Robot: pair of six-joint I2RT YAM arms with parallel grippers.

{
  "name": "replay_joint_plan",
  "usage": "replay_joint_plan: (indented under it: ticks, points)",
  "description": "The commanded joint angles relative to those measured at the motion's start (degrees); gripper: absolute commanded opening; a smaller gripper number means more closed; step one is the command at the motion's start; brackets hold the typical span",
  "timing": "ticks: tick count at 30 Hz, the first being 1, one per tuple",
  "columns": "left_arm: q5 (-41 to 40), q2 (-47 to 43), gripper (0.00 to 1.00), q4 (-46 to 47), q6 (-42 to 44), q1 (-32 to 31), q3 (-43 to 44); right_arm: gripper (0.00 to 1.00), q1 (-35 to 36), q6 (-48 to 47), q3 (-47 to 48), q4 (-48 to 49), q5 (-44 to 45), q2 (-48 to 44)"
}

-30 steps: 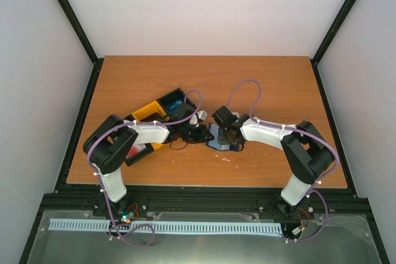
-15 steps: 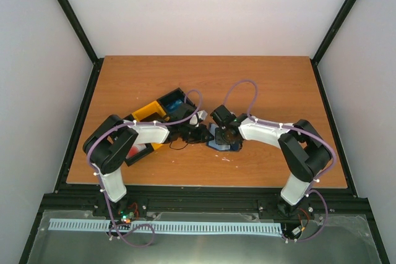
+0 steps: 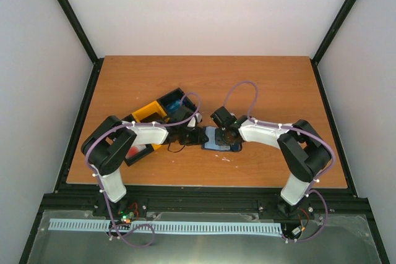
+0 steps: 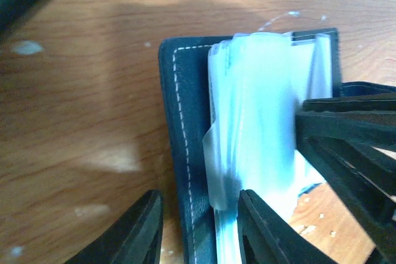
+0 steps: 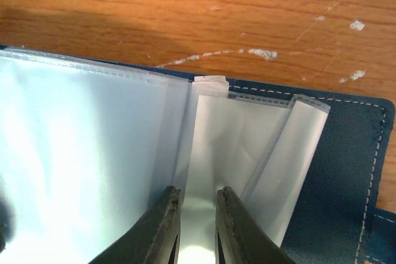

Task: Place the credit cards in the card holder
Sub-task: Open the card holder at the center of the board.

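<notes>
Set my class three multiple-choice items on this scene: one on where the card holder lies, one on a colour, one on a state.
1. Where does the card holder lie?
A. Between the left fingers and right fingers
B. At the far edge
C. In a far corner

2. What colour is its cover?
A. Red
B. Yellow
C. Dark navy

3. What is its state?
A. Folded shut
B. Lying open, clear sleeves showing
C. Standing on edge

Answers:
1 A: the top view shows an arm's tip at each side of it.
2 C: both wrist views show navy with pale stitching.
3 B: the sleeves fan out over the flat cover.
</notes>
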Motion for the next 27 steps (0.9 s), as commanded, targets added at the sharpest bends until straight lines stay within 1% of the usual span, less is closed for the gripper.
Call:
replay_joint_plan:
  ticks: [1,4,9,12,18,22,24,27]
  points:
    - [-5.27,-1.53,0.34,-3.62,2.11,0.16,-0.48,0.18,-0.87,0.26,-3.22,0.55,-0.16,-0.57]
    - [-5.73,-0.78,0.29,-4.39,2.19,0.14,-0.09,0.18,-1.79,-0.39,-4.65,3.14,-2.4,-1.8]
    - [-5.2,0.71,0.2,-5.28,2.73,0.04,0.92,0.21,-3.08,-2.74,-7.38,8.88,-8.67,-3.3]
    - [-5.16,1.44,0.16,-5.54,2.56,-0.04,1.14,0.23,-3.13,-4.0,-7.43,10.06,-10.99,-2.84]
    - [-5.85,2.2,0.14,-5.98,2.82,-0.24,1.24,0.25,-3.68,-4.38,-7.76,10.76,-12.5,-3.48]
    - [-6.13,2.24,0.16,-6.14,3.3,-0.37,1.49,0.29,-4.48,-4.71,-8.8,11.38,-13.98,-4.8]
    - [-6.63,1.84,0.16,-6.47,3.24,-0.39,1.58,0.28,-4.69,-4.47,-8.42,9.97,-12.13,-5.29]
    - [-9.1,0.3,0.16,-7.69,3.08,-0.4,1.66,0.22,-4.66,-4.27,-7.76,7.39,-9.18,-7.18]
